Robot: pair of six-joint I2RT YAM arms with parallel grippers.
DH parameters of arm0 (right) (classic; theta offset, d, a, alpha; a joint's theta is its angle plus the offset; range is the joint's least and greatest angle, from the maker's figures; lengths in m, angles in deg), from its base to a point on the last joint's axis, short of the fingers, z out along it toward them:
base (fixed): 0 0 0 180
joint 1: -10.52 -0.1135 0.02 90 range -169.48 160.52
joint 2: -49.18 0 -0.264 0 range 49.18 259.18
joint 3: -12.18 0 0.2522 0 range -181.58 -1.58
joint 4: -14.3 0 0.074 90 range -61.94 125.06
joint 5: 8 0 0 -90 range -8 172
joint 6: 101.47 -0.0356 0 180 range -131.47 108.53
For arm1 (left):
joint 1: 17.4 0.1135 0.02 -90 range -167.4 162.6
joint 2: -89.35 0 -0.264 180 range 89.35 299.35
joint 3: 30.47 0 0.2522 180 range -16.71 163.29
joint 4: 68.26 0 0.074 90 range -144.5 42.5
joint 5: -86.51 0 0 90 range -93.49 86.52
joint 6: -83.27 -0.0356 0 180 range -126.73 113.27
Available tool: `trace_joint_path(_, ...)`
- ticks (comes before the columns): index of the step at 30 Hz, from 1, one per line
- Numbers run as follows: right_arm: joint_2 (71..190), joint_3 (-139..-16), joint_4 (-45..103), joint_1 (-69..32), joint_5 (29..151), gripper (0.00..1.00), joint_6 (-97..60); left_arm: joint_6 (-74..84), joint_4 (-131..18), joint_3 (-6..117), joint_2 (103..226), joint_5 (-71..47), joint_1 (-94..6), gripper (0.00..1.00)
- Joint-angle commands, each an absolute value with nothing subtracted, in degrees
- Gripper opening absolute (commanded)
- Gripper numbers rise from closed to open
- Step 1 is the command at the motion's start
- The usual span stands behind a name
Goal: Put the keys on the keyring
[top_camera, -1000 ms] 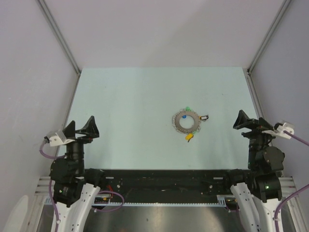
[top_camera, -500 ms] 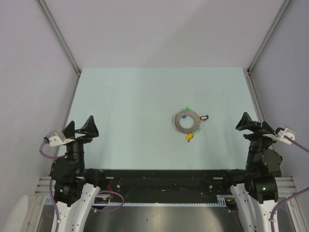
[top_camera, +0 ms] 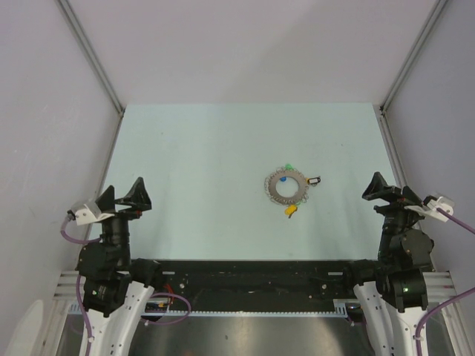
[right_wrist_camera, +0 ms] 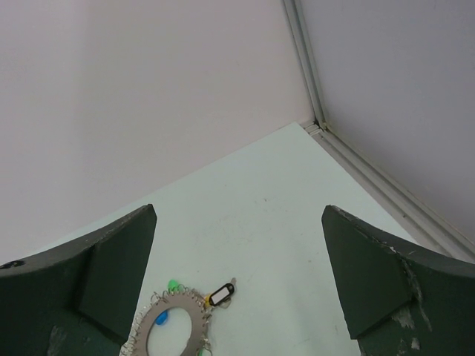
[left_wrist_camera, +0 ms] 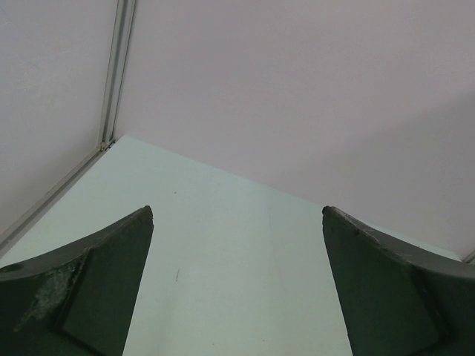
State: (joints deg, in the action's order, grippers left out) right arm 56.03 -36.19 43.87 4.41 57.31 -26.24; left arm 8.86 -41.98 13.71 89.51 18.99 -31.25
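Note:
The grey keyring (top_camera: 286, 187) lies flat on the pale green table, right of centre, with its black-and-white tag (top_camera: 313, 179) at its right edge. Small keys touch its rim: a green head (top_camera: 287, 167) at the far side, a blue head (top_camera: 283, 178) inside the ring, a yellow-orange head (top_camera: 291, 210) at the near side. In the right wrist view the keyring (right_wrist_camera: 171, 329), tag (right_wrist_camera: 222, 294) and green key head (right_wrist_camera: 173, 285) show low between the fingers. My left gripper (top_camera: 125, 196) is open and empty at the near left. My right gripper (top_camera: 387, 185) is open and empty at the near right.
Grey enclosure walls and metal rails (top_camera: 96, 67) bound the table on three sides. The black base bar (top_camera: 245, 271) runs along the near edge. The left wrist view shows only bare table (left_wrist_camera: 230, 252) and wall.
The right arm has barely moved. The left arm and the keyring have not moved.

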Motion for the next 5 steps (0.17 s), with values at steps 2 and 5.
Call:
trace_joint_path(2, 56.04, -36.38, 41.51, 4.72, 57.13, 1.0, -26.59, 10.06, -43.77, 13.35, 81.53, 20.42, -30.5, 1.0)
trace_joint_path(5, 56.12, -36.38, 41.51, 4.72, 57.13, 1.0, -26.68, 10.14, -43.86, 13.35, 81.53, 20.25, -30.5, 1.0)
